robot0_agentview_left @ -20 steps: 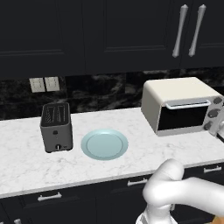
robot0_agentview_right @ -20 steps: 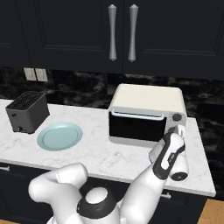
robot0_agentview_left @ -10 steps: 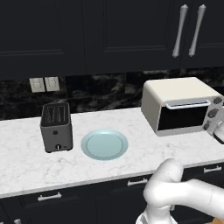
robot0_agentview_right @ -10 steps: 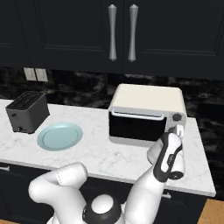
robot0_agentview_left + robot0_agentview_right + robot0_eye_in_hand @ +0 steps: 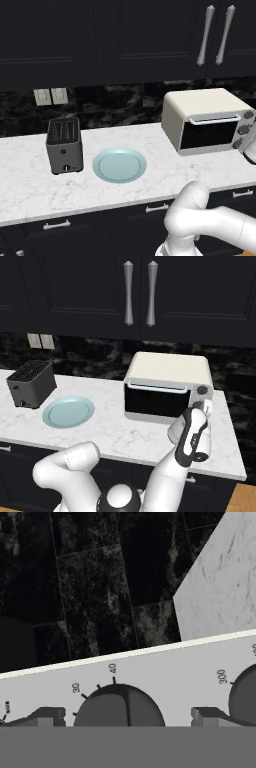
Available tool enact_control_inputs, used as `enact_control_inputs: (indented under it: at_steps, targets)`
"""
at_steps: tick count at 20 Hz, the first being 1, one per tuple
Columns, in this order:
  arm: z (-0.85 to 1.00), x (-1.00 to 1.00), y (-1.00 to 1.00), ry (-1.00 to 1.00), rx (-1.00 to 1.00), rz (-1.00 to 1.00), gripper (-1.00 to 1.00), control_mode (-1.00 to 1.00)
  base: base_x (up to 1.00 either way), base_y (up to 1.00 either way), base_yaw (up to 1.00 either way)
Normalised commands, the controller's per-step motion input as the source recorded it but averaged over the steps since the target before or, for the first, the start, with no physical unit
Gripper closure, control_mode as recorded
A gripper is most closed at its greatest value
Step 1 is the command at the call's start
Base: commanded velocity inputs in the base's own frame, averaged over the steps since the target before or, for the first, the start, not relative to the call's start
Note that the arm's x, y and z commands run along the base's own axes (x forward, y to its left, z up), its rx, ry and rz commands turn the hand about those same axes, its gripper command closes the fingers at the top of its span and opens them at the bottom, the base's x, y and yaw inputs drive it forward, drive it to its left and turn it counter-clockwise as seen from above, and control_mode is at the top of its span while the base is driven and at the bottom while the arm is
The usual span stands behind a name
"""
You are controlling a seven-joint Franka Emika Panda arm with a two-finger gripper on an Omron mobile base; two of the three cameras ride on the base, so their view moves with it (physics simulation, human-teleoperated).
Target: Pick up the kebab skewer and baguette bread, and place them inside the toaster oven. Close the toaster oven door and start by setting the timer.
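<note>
Right now one toaster oven (image 5: 167,387) is sitting at the right end of the marble worktop (image 5: 112,428), cream-white, with its single toaster oven door (image 5: 156,401) standing upright and shut, the silver bar handle running along the door's top edge. Left of it one pale blue plate (image 5: 119,164) is lying bare on the stone, and further left one dark-grey slot toaster (image 5: 64,145) is standing just beside the plate. Two long silver pulls are hanging on the black cabinet doors above. The white arm is bending up from the base, elbow low in front of the worktop edge, forearm rising and reaching in toward the oven's right front corner, where the pincer (image 5: 205,406) is hovering right at the knob panel. In the hand view its two dark fingertips (image 5: 49,717) are standing wide apart, released and grasping nothing, straddling one dark dial (image 5: 120,706) ringed with numbers, while a second dial (image 5: 245,698) is peeking in at the right edge. Whether the tips are touching the panel I cannot tell.
</note>
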Motion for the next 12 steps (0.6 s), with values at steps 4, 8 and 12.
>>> enact_control_inputs:
  at_steps: [4, 8, 12]
  targets:
    - [0.0, 0.0, 0.0, 0.0, 0.0, -0.02, -1.0, -1.0, 0.0, 0.0, 0.0]
    - [0.04, 0.0, 0.13, 0.0, 0.01, 0.0, -1.0, -1.0, 0.0, 0.0, 0.0]
    - [0.14, 0.0, 0.1, 0.0, 0.01, 0.0, -1.0, -1.0, 0.0, 0.0, 0.0]
